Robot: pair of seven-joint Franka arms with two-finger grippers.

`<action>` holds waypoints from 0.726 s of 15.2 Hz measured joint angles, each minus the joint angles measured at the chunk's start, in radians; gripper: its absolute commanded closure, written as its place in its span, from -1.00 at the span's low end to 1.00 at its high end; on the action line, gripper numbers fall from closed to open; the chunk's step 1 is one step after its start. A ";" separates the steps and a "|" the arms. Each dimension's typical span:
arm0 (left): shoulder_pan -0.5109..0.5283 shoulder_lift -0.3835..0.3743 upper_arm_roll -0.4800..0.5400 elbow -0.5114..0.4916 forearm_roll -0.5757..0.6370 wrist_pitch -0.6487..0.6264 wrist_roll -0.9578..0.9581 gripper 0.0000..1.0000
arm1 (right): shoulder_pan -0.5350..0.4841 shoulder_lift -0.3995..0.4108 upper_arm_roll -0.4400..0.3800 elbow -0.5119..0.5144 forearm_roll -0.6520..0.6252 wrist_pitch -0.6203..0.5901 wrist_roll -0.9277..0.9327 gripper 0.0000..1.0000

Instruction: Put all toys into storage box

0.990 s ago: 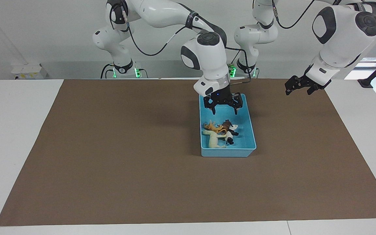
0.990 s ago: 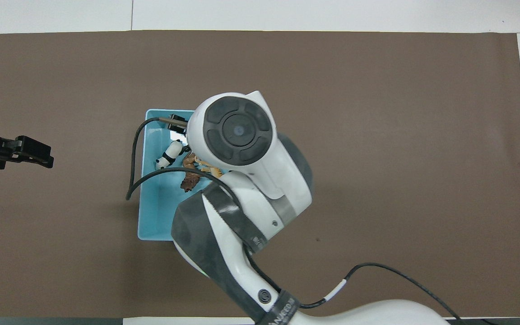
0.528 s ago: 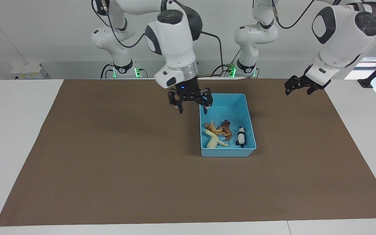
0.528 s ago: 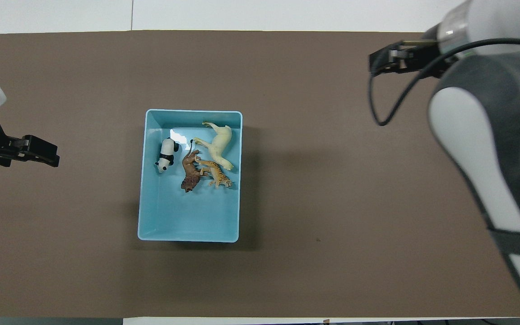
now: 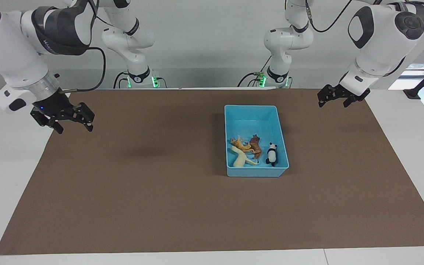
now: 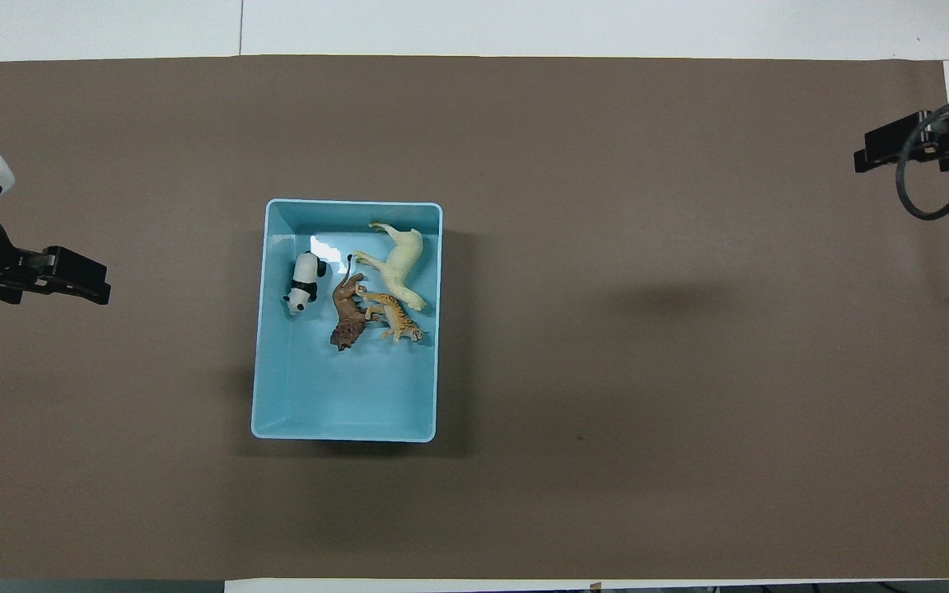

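Observation:
The light blue storage box (image 5: 252,119) stands on the brown mat, toward the left arm's end; it also shows in the overhead view (image 6: 343,395). In it lie the orange tiger (image 5: 239,142) (image 6: 396,321), the cream horse (image 5: 240,157) (image 6: 399,263), the brown lion (image 5: 256,145) (image 6: 347,313) and the panda (image 5: 272,152) (image 6: 303,282), all in the half farther from the robots. My right gripper (image 5: 73,128) (image 6: 874,152) is open and empty, in the air over the mat's edge at the right arm's end. My left gripper (image 5: 332,103) (image 6: 83,280) is open and empty, in the air over the mat's other end.
The brown mat (image 5: 142,184) covers most of the white table (image 5: 9,165). No toy lies on the mat outside the box. Both arm bases stand at the table's edge nearest the robots.
My right gripper has risen from over the box and swung away to the right arm's end of the table. The panda has come to rest apart from the lion. The left arm has not moved.

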 measured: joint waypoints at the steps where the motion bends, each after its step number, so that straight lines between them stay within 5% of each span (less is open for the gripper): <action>1: 0.000 0.000 0.000 0.004 0.000 0.001 0.000 -1.00 | 0.002 -0.011 0.002 -0.001 -0.010 -0.012 0.000 -1.00; 5: 0.000 0.000 0.000 0.039 0.000 0.001 0.000 -1.00 | -0.010 -0.064 0.002 -0.037 -0.039 -0.026 0.000 -1.00; 11: -0.001 0.003 -0.001 0.050 0.000 0.024 0.000 -1.00 | -0.034 -0.225 0.010 -0.240 -0.121 0.005 0.002 -1.00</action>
